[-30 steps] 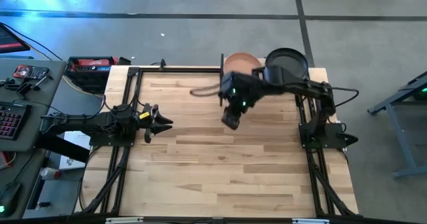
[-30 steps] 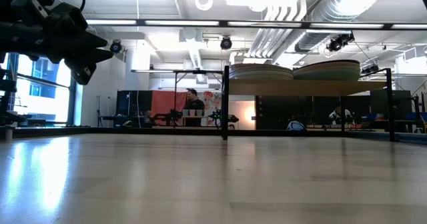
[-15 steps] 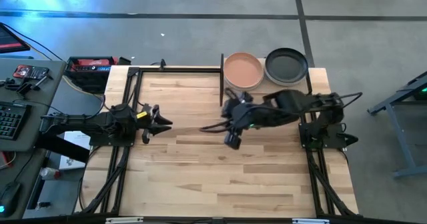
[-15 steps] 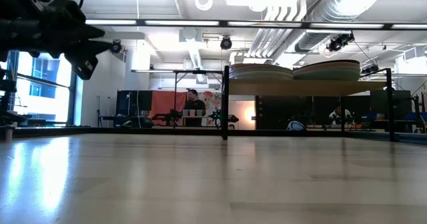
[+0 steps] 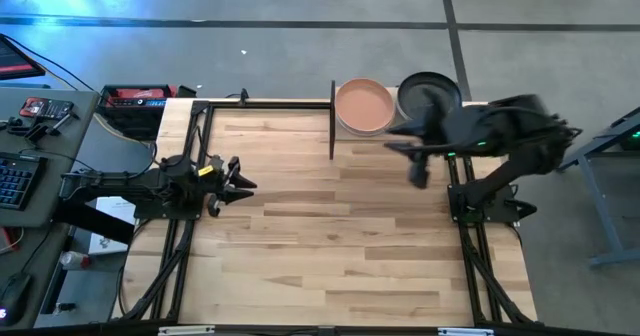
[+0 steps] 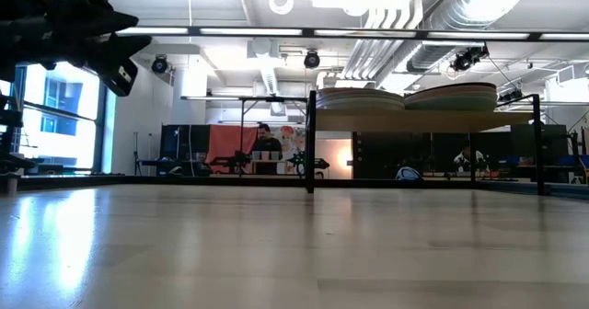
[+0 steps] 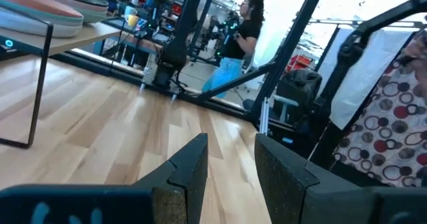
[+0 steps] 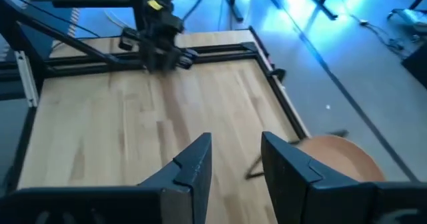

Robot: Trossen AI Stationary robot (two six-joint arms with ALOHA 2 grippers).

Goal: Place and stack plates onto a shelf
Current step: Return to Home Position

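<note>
Plates (image 5: 364,106) on shelf (image 6: 423,119), far edge, right gripper (image 5: 418,174) near

Robotics lab: exposed ceiling ducts (image 6: 391,19), concrete floor (image 5: 300,51), desk keyboard (image 5: 18,182) (person (image 6: 266,142) standing behind).

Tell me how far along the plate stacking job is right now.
Looks nearly finished. Stacked plates fill the shelf, a terracotta plate and a black plate on top. No plate shows on the tabletop. The right end effector, open and empty, hangs near the shelf; the left end effector waits open at the left edge. Probably only parking remains.
</note>
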